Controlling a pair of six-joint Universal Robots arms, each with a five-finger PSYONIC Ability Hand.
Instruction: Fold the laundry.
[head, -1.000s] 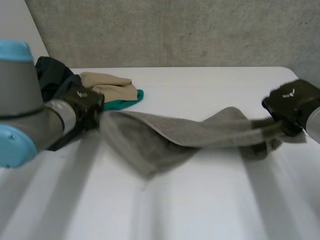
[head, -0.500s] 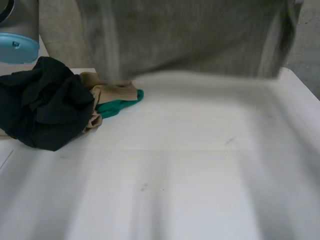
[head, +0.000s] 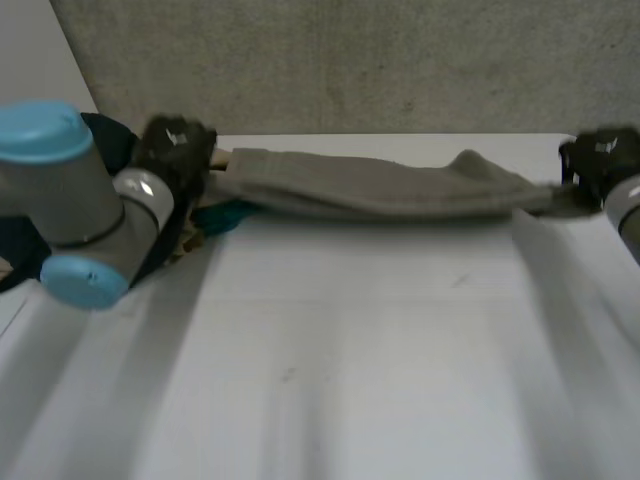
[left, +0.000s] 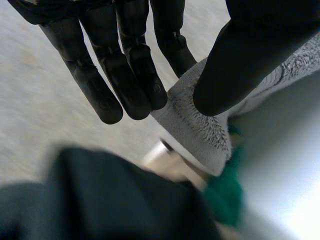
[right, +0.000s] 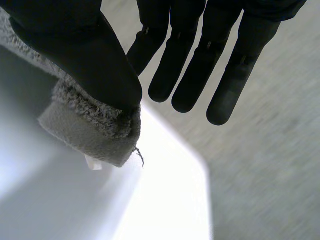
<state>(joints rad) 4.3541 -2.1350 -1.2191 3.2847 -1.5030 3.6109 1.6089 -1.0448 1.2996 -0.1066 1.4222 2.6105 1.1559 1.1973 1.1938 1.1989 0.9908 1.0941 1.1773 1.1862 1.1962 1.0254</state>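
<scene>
The white desk (head: 330, 380) is sitting under a grey towel (head: 380, 185), which is stretching along its far edge. The left robot hand (head: 175, 150) is pinching the towel's left end under its thumb, fingers straight. The right robot hand (head: 600, 155) is pinching the right end likewise. A black cloth (left: 115, 200) and a green cloth (left: 225, 192) are lying at the far left corner.

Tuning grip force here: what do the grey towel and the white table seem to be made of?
The grey towel: looks like cotton terry, matte, with fuzzy looped pile and a flatter woven band at its end; the fibre is a guess. The table: smooth white top, probably laminate or coated board, with a faint sheen.
</scene>
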